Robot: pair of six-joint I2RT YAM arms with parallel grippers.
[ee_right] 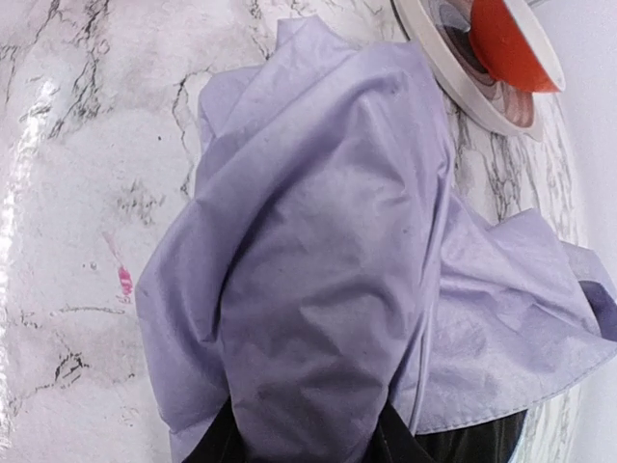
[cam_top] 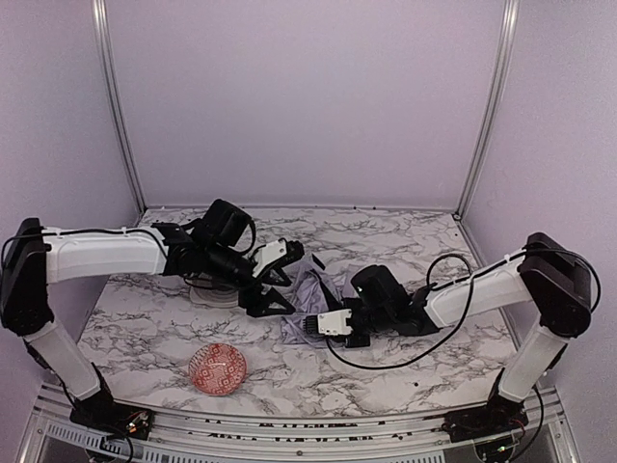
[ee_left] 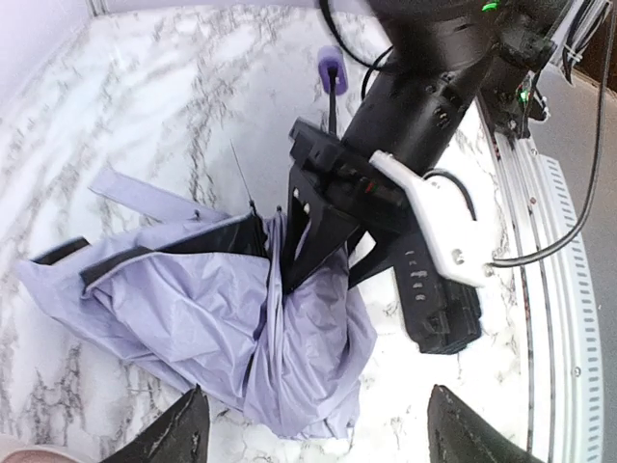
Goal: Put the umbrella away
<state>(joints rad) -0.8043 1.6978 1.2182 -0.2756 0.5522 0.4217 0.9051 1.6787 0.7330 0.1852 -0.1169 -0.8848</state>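
Note:
The umbrella lies crumpled at mid-table as a heap of pale lavender fabric with black edging and thin black ribs. Its small lavender knob handle points away on a thin shaft. My right gripper reaches in from the right and is shut on a thick fold of the fabric, which fills the space between its black fingers. My left gripper hovers well above the table at the left edge of the fabric, open, with nothing between its fingertips. From above, the left gripper is just left of the heap.
A red patterned bowl sits near the front left of the marble table. A white round dish holding something orange-red lies beyond the fabric, under the left arm. Lavender walls with metal posts close in the table.

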